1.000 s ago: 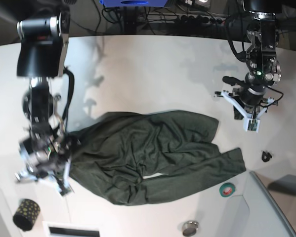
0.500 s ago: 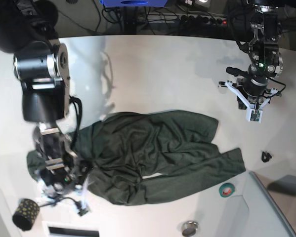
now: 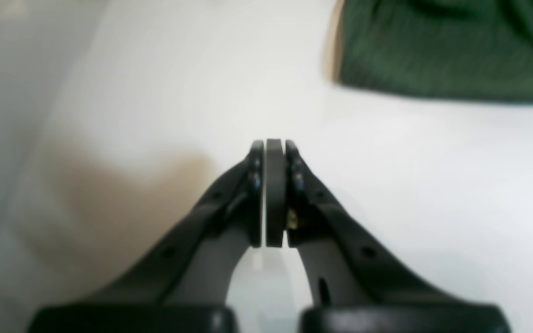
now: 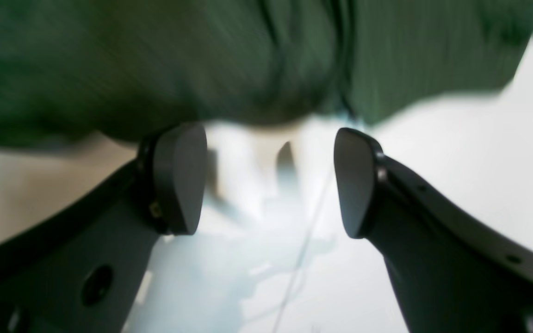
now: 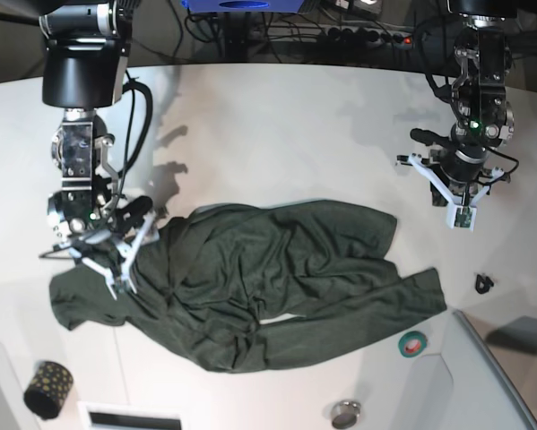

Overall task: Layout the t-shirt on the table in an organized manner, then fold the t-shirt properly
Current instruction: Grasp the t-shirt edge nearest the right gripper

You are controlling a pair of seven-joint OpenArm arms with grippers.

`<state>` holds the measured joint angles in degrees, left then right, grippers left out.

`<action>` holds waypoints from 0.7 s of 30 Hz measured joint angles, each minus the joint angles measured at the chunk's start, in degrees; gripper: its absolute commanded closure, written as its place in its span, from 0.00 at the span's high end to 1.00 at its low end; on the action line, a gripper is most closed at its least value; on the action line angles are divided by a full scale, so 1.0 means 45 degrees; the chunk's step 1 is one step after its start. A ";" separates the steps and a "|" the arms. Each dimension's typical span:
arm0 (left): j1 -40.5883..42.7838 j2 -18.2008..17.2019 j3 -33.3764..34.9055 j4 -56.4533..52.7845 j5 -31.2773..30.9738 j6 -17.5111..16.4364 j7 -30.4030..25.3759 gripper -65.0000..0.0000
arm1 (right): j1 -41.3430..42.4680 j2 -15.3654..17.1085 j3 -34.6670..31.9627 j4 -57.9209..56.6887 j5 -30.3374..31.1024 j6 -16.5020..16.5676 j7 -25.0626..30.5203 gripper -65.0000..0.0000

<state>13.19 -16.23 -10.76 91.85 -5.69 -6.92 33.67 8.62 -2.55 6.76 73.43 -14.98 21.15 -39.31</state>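
The t-shirt (image 5: 277, 282), a dark green long-sleeved garment, lies crumpled and spread across the middle of the white table (image 5: 277, 134), with one sleeve end reaching toward the base view's lower left and another stretched toward the lower right. The right gripper (image 5: 116, 260) hangs just over the shirt's left-hand part in that view; in its wrist camera its pads (image 4: 181, 178) stand wide apart with nothing between them, the green cloth lying just beyond the tips and bare table showing in the gap. The left gripper (image 5: 456, 202) hovers over bare table, well apart from the shirt, and its wrist view shows the two fingers pressed together, holding nothing, with a corner of the cloth (image 3: 447, 46) in the upper right. A green tape roll (image 5: 412, 343) lies near the lower sleeve end
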 measured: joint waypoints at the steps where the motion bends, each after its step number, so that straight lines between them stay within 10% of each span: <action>1: 0.0000 0.0000 0.0000 0.0000 0.0000 0.0000 0.0005 0.00 | -0.0029 0.0000 0.0000 -0.0214 -0.0019 -0.0010 -0.0146 0.62; 21: 0.0330 -0.0034 -0.0005 -0.0073 0.0005 0.0000 0.0102 0.00 | 0.0792 -0.0709 -0.0112 -0.2283 0.0209 -0.0029 0.0631 0.35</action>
<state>14.68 -16.38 -10.79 91.53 -5.67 -6.92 34.13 12.19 -5.74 6.26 63.16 -14.04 21.02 -36.47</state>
